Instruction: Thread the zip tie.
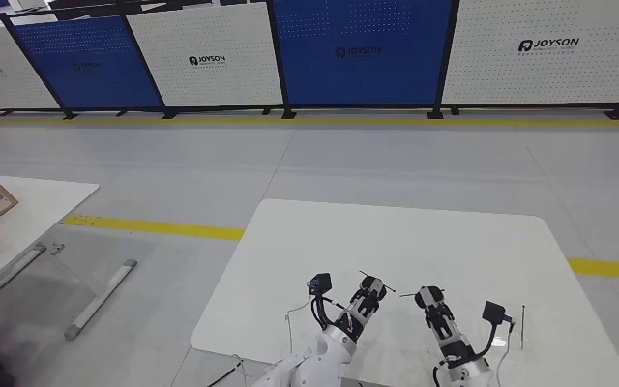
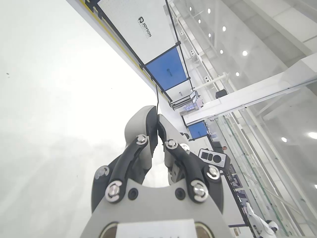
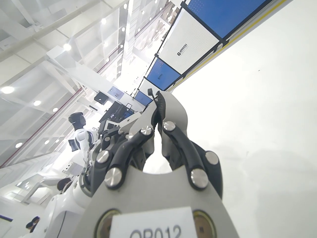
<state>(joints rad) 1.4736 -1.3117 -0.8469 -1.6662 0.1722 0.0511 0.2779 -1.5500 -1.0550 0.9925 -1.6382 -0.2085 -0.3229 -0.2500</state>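
Observation:
Both grippers hover side by side over the near part of the white table [image 1: 426, 237]. My left gripper [image 1: 372, 287] [image 2: 157, 116] is shut on a thin black zip tie tail [image 2: 157, 97], which sticks out straight past the fingertips. My right gripper [image 1: 428, 295] [image 3: 158, 101] is shut on a black zip tie just below its square head [image 3: 150, 92], which pokes out toward the left gripper. In the top view a short black strand [image 1: 375, 280] crosses the left fingertips. I cannot tell whether both hold one tie.
Another black zip tie [image 1: 522, 326] lies on the table to the right of the right arm. Blue and white pegboard panels [image 1: 358, 53] stand across the floor beyond the table. A second white table [image 1: 39, 208] is at the far left.

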